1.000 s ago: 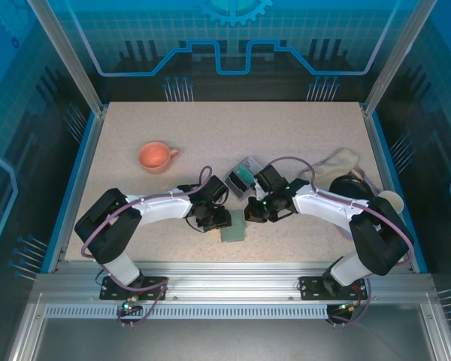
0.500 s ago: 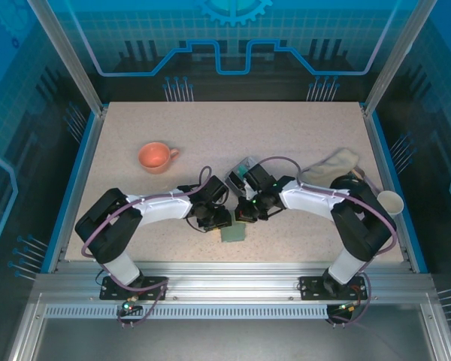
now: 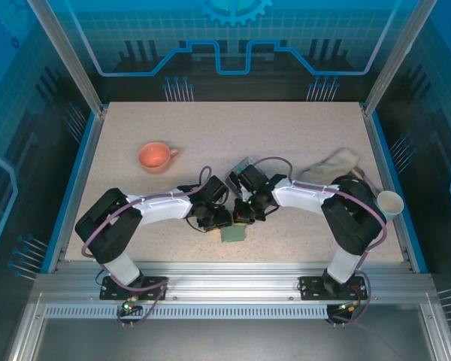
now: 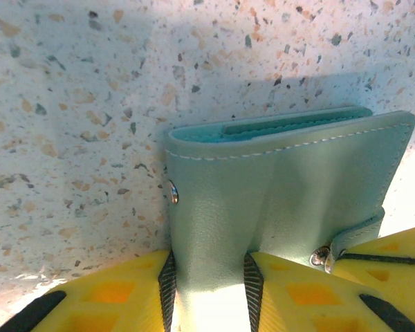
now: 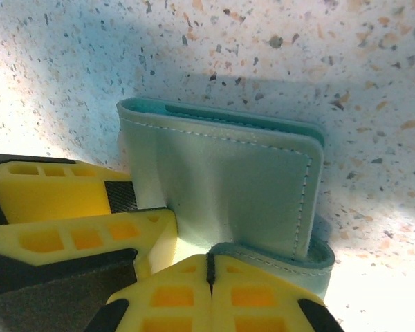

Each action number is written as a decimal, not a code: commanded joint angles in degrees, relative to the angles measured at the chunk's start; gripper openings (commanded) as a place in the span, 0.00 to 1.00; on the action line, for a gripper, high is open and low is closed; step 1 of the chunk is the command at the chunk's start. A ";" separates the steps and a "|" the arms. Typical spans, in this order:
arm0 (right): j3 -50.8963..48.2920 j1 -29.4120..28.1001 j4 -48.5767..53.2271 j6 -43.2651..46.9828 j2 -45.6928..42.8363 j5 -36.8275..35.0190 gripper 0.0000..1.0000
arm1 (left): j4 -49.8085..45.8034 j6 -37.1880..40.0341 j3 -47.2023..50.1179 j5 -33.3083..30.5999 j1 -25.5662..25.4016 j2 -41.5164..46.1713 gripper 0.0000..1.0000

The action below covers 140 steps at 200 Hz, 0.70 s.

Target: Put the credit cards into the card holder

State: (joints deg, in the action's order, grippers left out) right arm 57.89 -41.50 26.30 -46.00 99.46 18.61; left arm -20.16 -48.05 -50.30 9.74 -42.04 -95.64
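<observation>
The card holder [image 4: 283, 187] is a sage-green wallet, folded shut, lying on the speckled table near the front edge [image 3: 233, 233]. My left gripper [image 4: 209, 280] is shut on its near edge, with the leather bulging between the two black pads. My right gripper [image 5: 209, 266] is shut, and the end of the wallet's closure tab [image 5: 277, 252] is pinched in its fingertips. In the top view both grippers meet over the wallet, left [image 3: 216, 218] and right [image 3: 244, 213]. A teal inner edge [image 4: 290, 129] shows along the wallet's far side. The credit cards are hidden.
A clear plastic box [image 3: 237, 175] sits just behind my right wrist, partly covered by it. An orange cup [image 3: 155, 157] stands at the left. A whitish cloth [image 3: 332, 161], a dark round object [image 3: 346, 184] and a paper cup [image 3: 389, 201] are at the right.
My right gripper has slid left to the wallet, beside the left gripper, its elbow folding in. The left gripper has narrowed a little on the wallet and stayed in place.
</observation>
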 commanded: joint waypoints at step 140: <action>-8.38 0.06 -0.62 -1.88 2.40 -2.98 0.00 | 0.14 -0.40 1.52 -0.79 -0.10 -2.34 0.29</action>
State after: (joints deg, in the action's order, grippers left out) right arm 55.13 -41.50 21.47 -46.78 99.70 19.84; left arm -20.23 -48.07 -50.30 9.72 -42.04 -95.64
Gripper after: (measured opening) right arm 0.043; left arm 0.291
